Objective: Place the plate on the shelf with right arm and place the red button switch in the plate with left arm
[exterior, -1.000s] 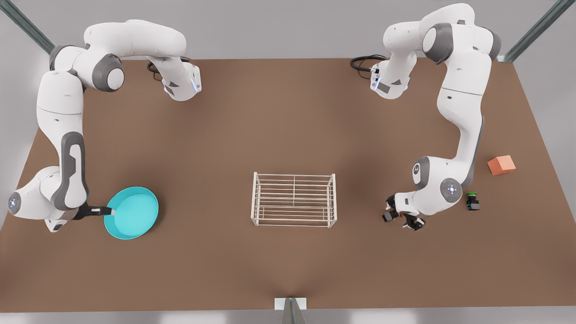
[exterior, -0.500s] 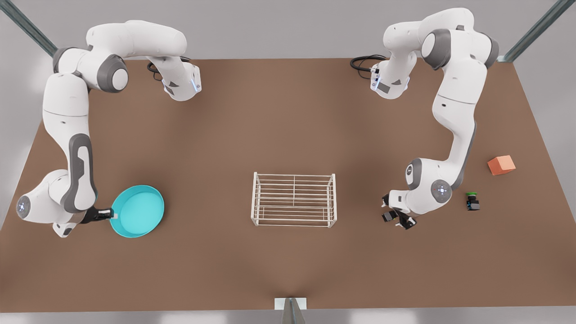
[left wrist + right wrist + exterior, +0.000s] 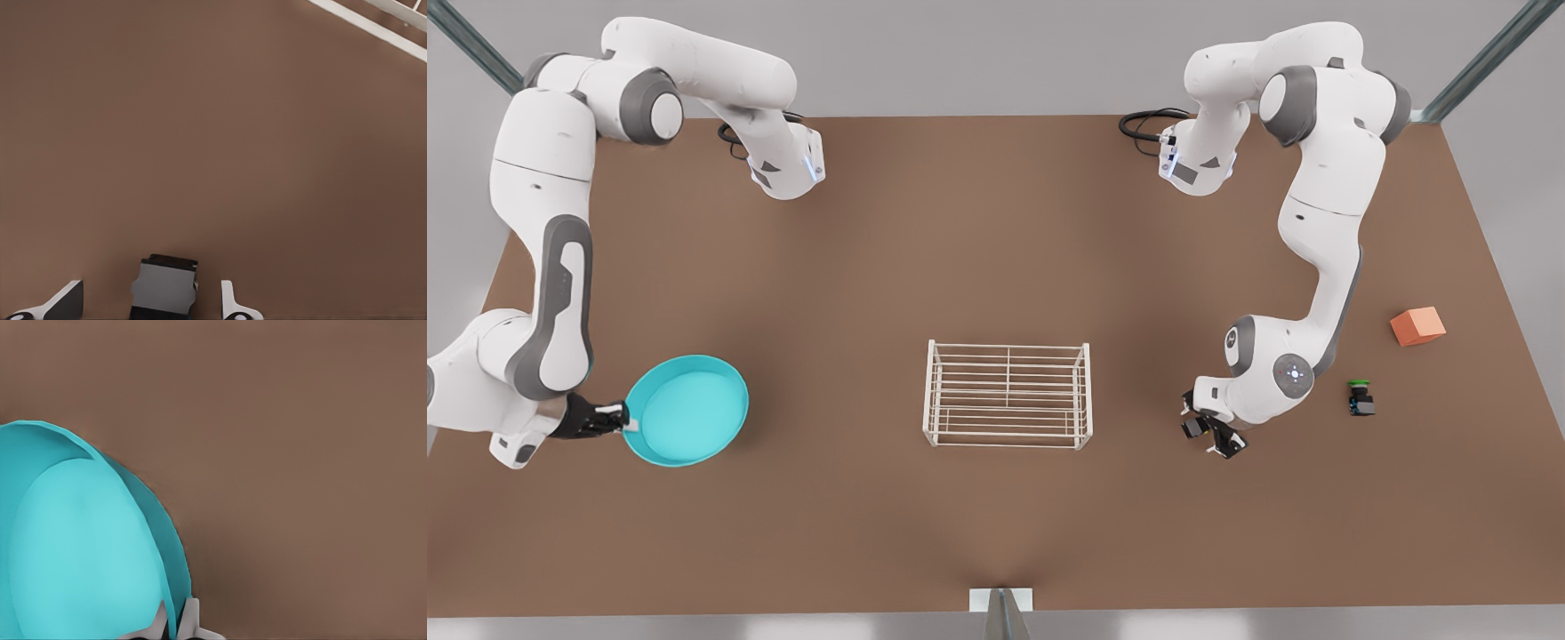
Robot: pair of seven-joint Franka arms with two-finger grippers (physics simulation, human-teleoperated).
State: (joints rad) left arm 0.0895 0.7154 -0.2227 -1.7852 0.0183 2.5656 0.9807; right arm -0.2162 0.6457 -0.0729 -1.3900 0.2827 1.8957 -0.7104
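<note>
Plate [image 3: 687, 409] empty, rim pinched by right end effector [image 3: 621, 416]

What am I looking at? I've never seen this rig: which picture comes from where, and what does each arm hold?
Two white robot arms work over a brown table. The wide picture looks down from an outside camera; the other two come from cameras on the wrists. On the front view's left, the right pincer is shut on the rim of the turquoise plate. On the front view's right, the left pincer is open around a small dark block, probably the red button switch, though its cap is hidden. The white wire shelf stands between the arms. A green-capped switch and an orange cube lie further right.
</note>
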